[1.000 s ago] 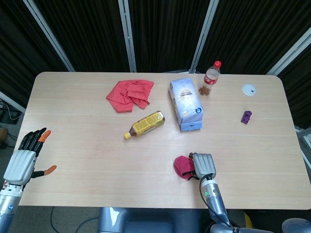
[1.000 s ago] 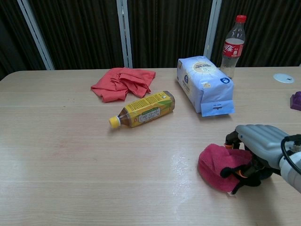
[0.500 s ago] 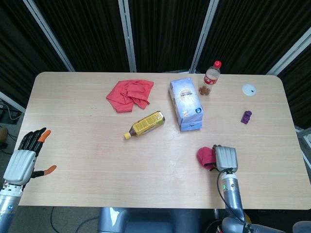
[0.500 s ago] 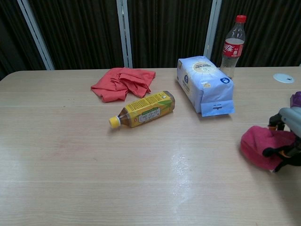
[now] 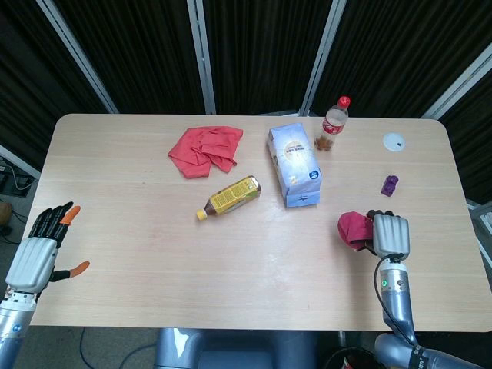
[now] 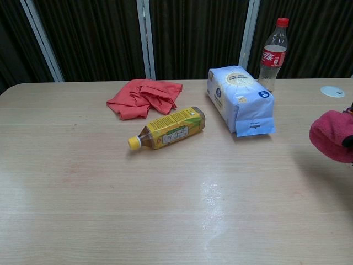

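My right hand (image 5: 389, 235) grips a bunched dark pink cloth (image 5: 353, 229) over the right part of the table, just below a small purple object (image 5: 390, 184). In the chest view the pink cloth (image 6: 332, 136) shows at the right edge, lifted off the tabletop, with almost none of the hand visible. My left hand (image 5: 40, 250) hangs off the table's left front corner with fingers spread and nothing in it.
A red cloth (image 5: 204, 149) lies at the back centre. A yellow-labelled bottle (image 5: 230, 197) lies on its side mid-table. A blue-white bag (image 5: 294, 163) and an upright cola bottle (image 5: 333, 123) stand behind. A white disc (image 5: 394, 141) sits back right.
My right hand has carried the pink cloth to the right and away from the front edge, lifting it off the table. The left hand has not moved.
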